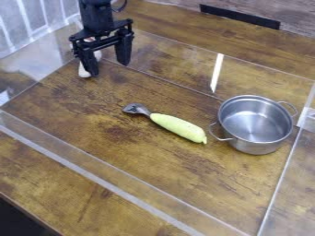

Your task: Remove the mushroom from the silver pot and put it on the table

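Observation:
The silver pot [256, 123] stands on the right side of the table [110, 138], and its inside looks empty. The mushroom [84, 69], a small whitish piece, lies on the wood at the far left. It sits just below the left finger of my gripper [106, 61]. The gripper points down with its black fingers spread open and nothing between them. It hangs a little above the tabletop, and I cannot tell whether the finger touches the mushroom.
A yellow oblong piece with a grey end [176, 125] lies mid-table, left of the pot. Clear acrylic walls [216, 72] edge the work area at the front, the right and the back.

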